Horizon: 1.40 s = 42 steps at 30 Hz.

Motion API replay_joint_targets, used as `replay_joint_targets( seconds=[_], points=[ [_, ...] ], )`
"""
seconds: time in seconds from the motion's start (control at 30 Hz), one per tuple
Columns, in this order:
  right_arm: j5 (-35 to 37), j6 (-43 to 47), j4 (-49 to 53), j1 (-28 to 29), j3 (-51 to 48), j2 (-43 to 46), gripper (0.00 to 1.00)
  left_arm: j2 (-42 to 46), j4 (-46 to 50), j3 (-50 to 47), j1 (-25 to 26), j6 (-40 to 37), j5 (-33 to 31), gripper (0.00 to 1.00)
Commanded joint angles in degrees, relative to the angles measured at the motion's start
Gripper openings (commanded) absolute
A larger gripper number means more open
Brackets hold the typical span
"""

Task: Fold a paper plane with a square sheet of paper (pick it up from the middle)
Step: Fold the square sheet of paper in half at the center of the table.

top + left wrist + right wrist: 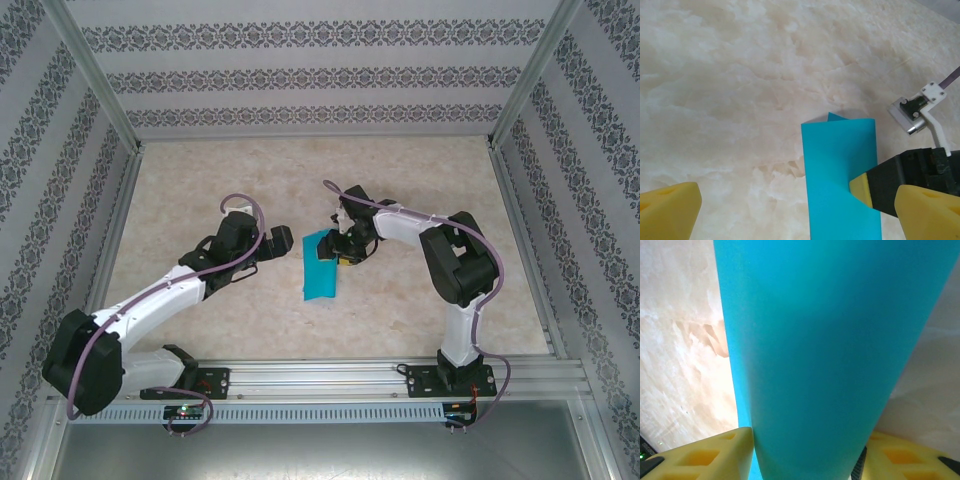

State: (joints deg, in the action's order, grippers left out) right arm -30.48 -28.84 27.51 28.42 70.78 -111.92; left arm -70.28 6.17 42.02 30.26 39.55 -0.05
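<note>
Status: the square sheet of paper (320,268) lies mid-bench (420,180), doubled into a narrow strip with its long edges running away from my bases. At the far end one corner of a layer peeks out (layers not quite flush). No nose corners are turned in and there are no wing creases, so I judge most of the folding is left.

My right gripper (810,455) straddles the strip's right long edge at the far end, one finger over the paper and the other off its right side. I can't tell if it's pinching or just bracketing. My left gripper (797,212) hangs with its jaws wide apart, just beside the strip's left edge and off the paper.

Room: bare bench all round the strip, enclosure walls (60,150) well apart. The near half of the strip is free. The only tight spot is between my two grippers at the far half.
</note>
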Motion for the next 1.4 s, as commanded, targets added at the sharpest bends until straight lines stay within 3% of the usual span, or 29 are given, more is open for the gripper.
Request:
replay_joint_targets(
  seconds=[0.0,0.23,0.6,0.87,1.37],
  points=[
    [0.2,1.6,1.4,-0.3,1.5,-1.0,0.53,-1.3,0.5,2.3,-0.5,0.8,1.1,1.0],
    [-0.1,-0.7,-1.2,-0.4,-0.4,-0.3,0.58,-3.8,-0.8,2.9,-0.5,1.8,2.4,1.0],
    [6.4,-1.2,3.7,0.0,0.2,2.9,0.65,-5.8,0.4,4.9,-0.6,1.2,3.4,1.0],
    [8.9,-1.3,5.8,1.1,1.5,2.9,0.65,-11.9,5.8,8.7,-0.5,1.0,6.1,1.0],
    [9.7,-7.0,1.2,0.6,-1.7,5.6,0.64,-14.9,5.3,10.4,-0.6,1.1,8.1,1.0]
  ],
)
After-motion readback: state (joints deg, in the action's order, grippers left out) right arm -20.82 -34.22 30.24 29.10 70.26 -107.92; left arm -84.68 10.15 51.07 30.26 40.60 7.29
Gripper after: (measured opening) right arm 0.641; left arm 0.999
